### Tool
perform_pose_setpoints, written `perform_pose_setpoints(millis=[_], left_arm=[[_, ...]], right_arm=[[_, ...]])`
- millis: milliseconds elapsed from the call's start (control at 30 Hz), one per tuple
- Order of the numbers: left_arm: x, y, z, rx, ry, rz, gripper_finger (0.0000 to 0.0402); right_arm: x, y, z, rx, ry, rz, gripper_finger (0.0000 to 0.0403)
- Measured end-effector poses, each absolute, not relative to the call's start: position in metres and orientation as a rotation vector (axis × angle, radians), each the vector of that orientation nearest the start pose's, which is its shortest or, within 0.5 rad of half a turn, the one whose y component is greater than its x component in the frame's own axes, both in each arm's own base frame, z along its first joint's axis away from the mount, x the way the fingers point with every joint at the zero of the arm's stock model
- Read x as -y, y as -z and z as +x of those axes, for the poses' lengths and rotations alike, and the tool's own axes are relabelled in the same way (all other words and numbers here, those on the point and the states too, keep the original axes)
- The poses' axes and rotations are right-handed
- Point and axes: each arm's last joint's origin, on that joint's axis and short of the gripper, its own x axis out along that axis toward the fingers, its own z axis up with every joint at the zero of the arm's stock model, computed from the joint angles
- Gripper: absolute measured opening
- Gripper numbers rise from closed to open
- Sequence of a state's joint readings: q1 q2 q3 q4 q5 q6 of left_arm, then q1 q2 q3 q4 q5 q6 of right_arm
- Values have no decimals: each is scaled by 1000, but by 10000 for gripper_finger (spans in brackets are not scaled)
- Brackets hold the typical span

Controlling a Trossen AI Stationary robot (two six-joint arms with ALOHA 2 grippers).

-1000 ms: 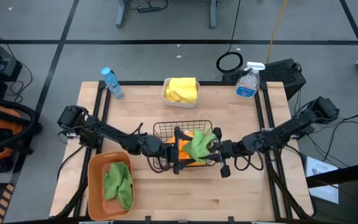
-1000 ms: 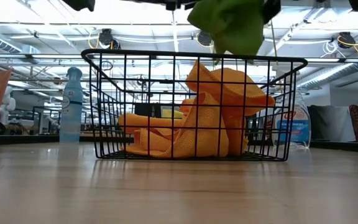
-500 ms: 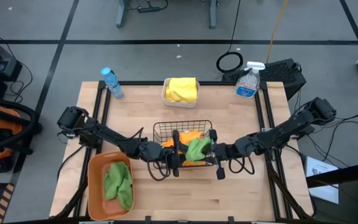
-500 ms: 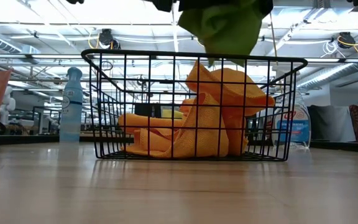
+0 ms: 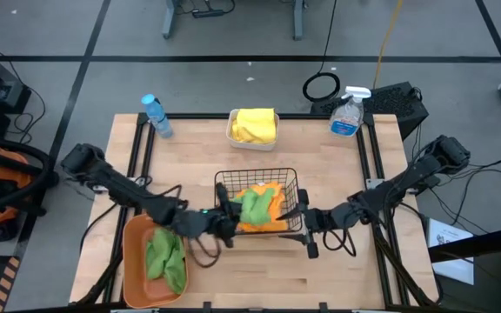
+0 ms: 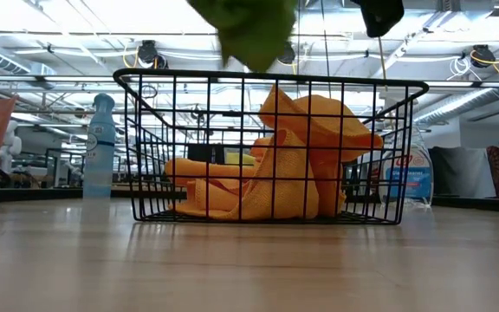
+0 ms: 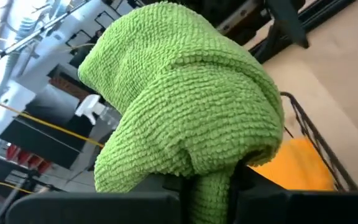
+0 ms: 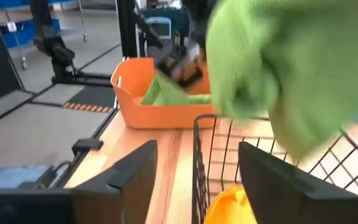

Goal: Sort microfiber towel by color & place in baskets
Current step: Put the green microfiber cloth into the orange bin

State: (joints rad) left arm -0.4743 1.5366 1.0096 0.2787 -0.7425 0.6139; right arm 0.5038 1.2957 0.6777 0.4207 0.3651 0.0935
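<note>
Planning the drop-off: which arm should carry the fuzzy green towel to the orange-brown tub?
The left. Its gripper already clamps the green towel above the black wire basket, nearest the orange-brown tub. The right gripper is open over the basket's far side.

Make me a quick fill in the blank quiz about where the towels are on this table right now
The left tool holds a ____ towel over the wire basket.
The wire basket holds ____ towels.
The white tub holds ____ towels.
The other green towel lies in the ____ tub.

Missing words: green, orange, yellow, orange-brown
</note>
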Motion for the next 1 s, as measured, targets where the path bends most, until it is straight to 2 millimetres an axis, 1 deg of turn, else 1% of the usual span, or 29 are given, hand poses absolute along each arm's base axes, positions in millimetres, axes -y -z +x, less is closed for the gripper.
perform_pose_setpoints(millis=[133,200,300,367,533,667,767,833,1000], left_arm=[[151,-290,276,-320,-177,714,43],[156,-297,256,-342,-141,650,43],[159,-304,223,-394,-81,508,43],[160,-304,202,-460,-24,401,43],[157,-303,161,-643,92,130,44],[158,-299,138,-785,112,-41,44],[163,-293,126,-903,141,-97,44],[164,-290,119,-966,127,-142,44],[169,-286,104,-1045,62,-244,44]], right_arm=[[-128,-244,244,-202,-144,11,243],[-130,-243,243,-218,-149,19,249],[-133,-241,240,-241,-158,32,250],[-135,-240,239,-249,-163,36,250],[-138,-240,237,-247,-174,62,250],[-138,-241,237,-243,-172,97,251],[-138,-241,237,-248,-171,115,251],[-139,-240,237,-257,-174,123,251],[-143,-240,234,-261,-187,151,251]])
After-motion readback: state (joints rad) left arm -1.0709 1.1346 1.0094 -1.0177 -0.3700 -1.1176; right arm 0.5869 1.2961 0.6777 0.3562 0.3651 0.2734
